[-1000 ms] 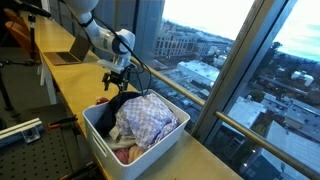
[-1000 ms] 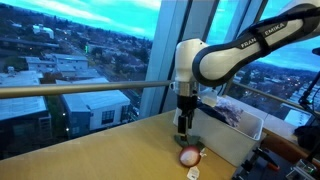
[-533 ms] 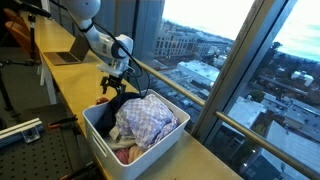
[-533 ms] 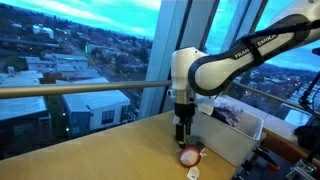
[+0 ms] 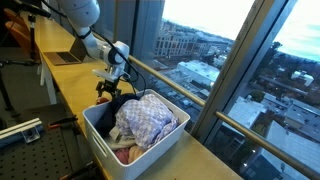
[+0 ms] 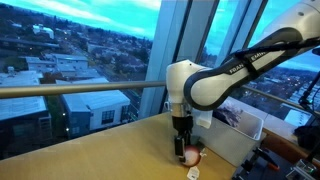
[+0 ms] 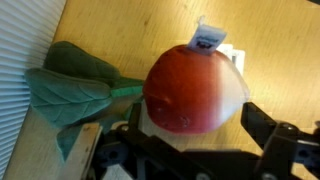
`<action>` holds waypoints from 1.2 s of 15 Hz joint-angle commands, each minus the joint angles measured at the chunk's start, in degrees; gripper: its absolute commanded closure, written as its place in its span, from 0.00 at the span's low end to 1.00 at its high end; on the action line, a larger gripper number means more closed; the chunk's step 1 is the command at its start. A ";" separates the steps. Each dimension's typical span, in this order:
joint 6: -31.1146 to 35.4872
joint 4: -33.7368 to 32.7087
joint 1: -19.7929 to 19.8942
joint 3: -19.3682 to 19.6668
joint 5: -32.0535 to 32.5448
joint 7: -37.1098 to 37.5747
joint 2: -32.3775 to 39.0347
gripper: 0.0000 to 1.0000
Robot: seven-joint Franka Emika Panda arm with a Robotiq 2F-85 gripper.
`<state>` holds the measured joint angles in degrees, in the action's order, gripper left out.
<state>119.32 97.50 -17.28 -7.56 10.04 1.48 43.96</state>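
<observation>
Hand (image 6: 182,150) points down at the table (image 6: 100,150) at a tilt, its 2 fingers spread wide and gripping nothing. In the wrist view they stand on either side of a red and white stuffed toy (image 7: 190,92), round like a radish, which lies on the wood right under the hand and just beside the white bin (image 5: 98,138). Whether the fingers already touch it I cannot tell. A cloth tag (image 7: 206,38) sticks out from the far end of the toy, and a green felt leaf (image 7: 70,90) trails off to one side, flat on the table. By its look the toy is light and soft: it should squash under pressure instead of slipping, and little could break. The round body is the place to take it, across its widest part, since the leaf and tag are floppy and would let it swing. Beyond it, the bin is heaped with laundry, a checked cloth (image 5: 148,122) on top. Farther along the table sits an open laptop (image 5: 68,57), with tall windows running alongside.
</observation>
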 commanded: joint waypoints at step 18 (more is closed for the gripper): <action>-1.75 -1.73 -2.44 2.41 6.25 1.48 -12.26 0.98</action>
<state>119.05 94.01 -20.20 -6.35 13.85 2.30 38.56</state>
